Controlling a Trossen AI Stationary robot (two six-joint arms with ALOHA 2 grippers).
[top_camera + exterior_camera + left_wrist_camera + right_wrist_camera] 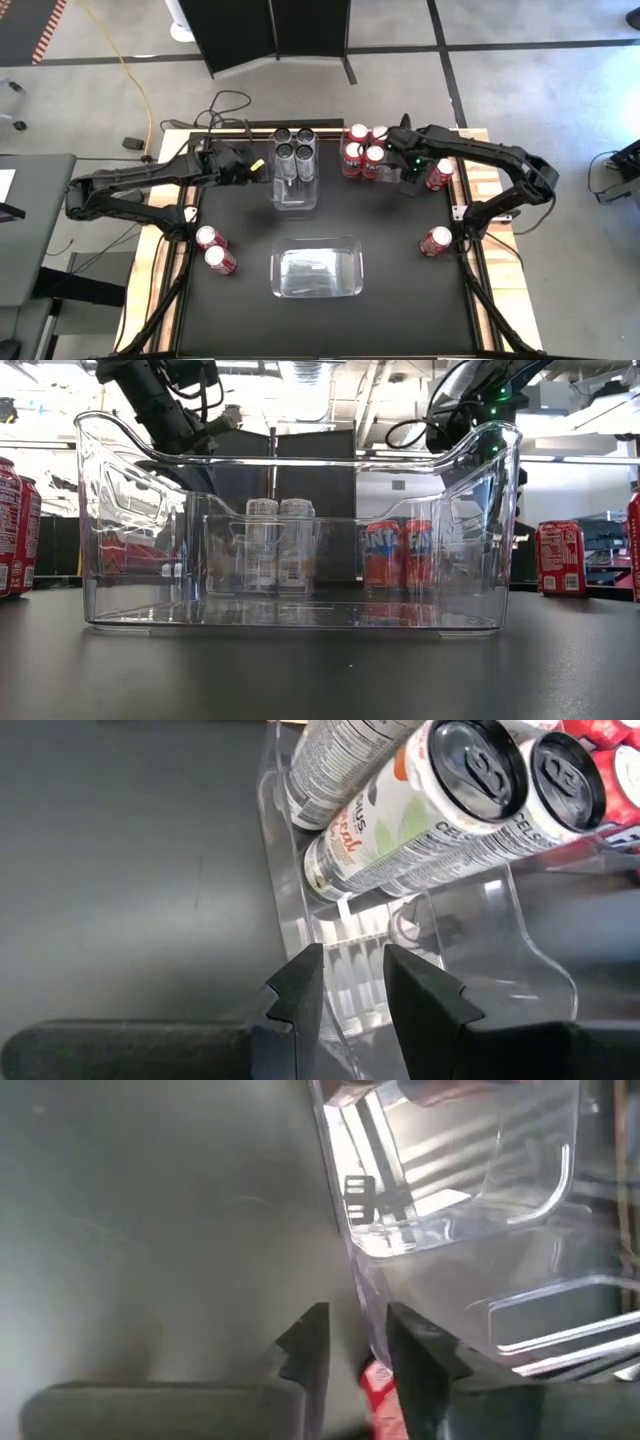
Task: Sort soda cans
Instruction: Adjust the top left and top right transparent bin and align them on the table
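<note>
Worktop (400, 300) is black and matte with wooden side rails. Beyond it I see grey floor with dark tape lines, a yellow cable (130, 75) and a dark panel (275, 30) behind the far edge. The low view looks through the empty near bin (317, 268) to bright ceiling lights.

Far bin (296, 190) stands at the middle of the far edge, with four silver cans (293, 145) upright in its far end. Right of it a red cluster (365, 150) of four cans stands close together. In the right wrist view it seems to sit in a red-can bin (470, 1180), which I can also make out from above.

Loose red cans: a pair (213, 248) near the left edge, a single can (436, 240) near the right edge, and a far-right can (438, 175).

Left gripper (350, 955) is at the far bin's left wall, level with the silver cans and just beside them. Its jaws are narrow, with the clear wall in the gap.

Right gripper (355, 1315) is between the red cluster and the far-right can. Its jaws are narrow and astride the red-can bin's wall, with a sliver of red below. I cannot tell how firm the clamp is.
</note>
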